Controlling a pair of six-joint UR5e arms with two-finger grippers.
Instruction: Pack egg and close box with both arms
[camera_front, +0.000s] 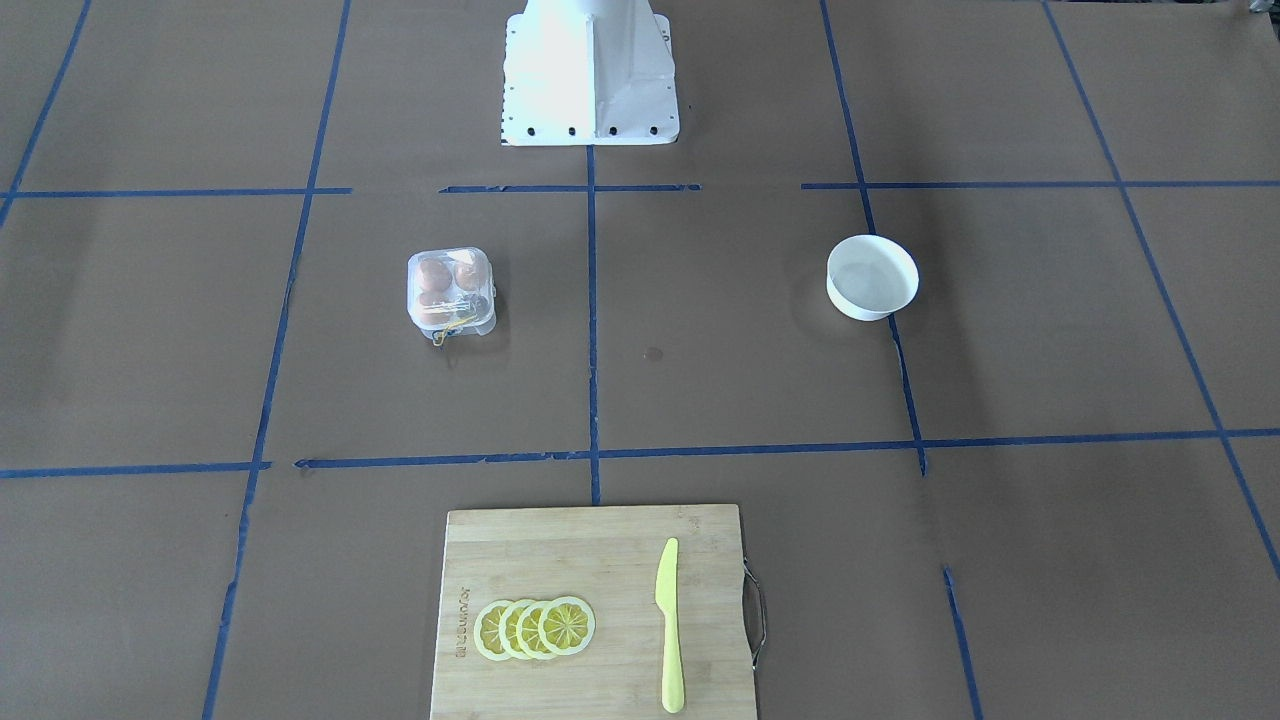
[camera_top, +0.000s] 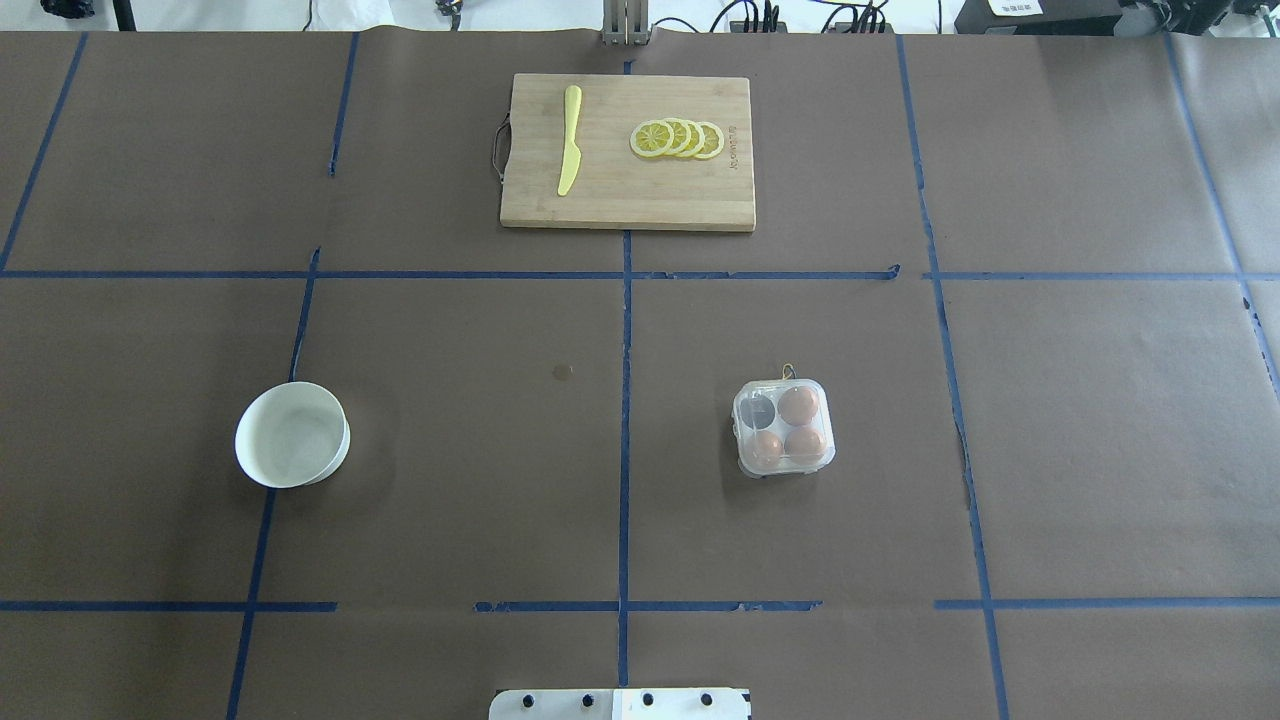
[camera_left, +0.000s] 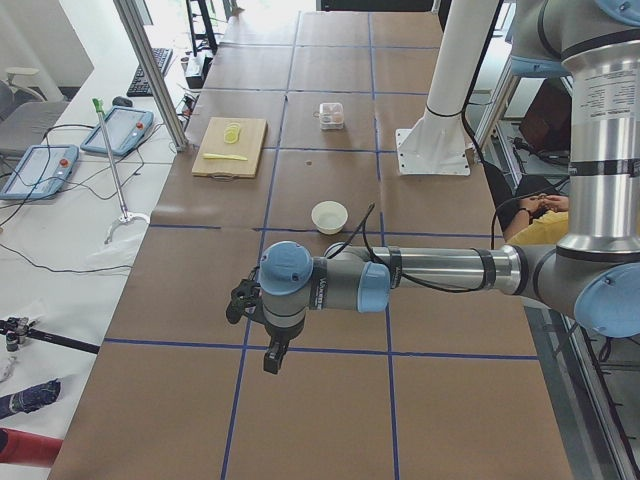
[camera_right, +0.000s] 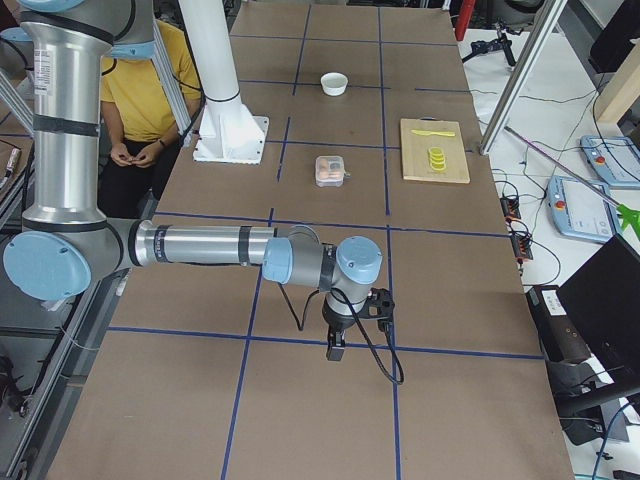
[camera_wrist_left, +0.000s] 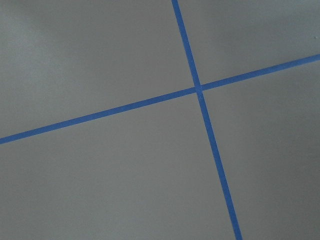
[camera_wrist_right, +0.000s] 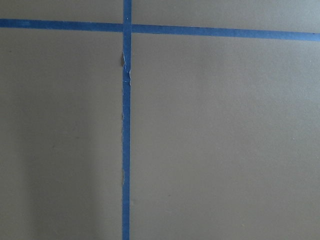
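Three smooth orange-brown eggs sit in one small clear plastic egg carton with four round cells, filling those at one, five and seven o'clock in the overhead view. There is one round white bowl, one rectangular bamboo cutting board, four yellow lemon slices and one yellow plastic knife. One silver-grey jointed left arm and one matching right arm make two.

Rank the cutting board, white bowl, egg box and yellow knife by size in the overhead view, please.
Largest: cutting board.
Next: white bowl and egg box, nearly alike; the bowl looks perhaps slightly wider.
Smallest: yellow knife, about as long as those but far thinner.
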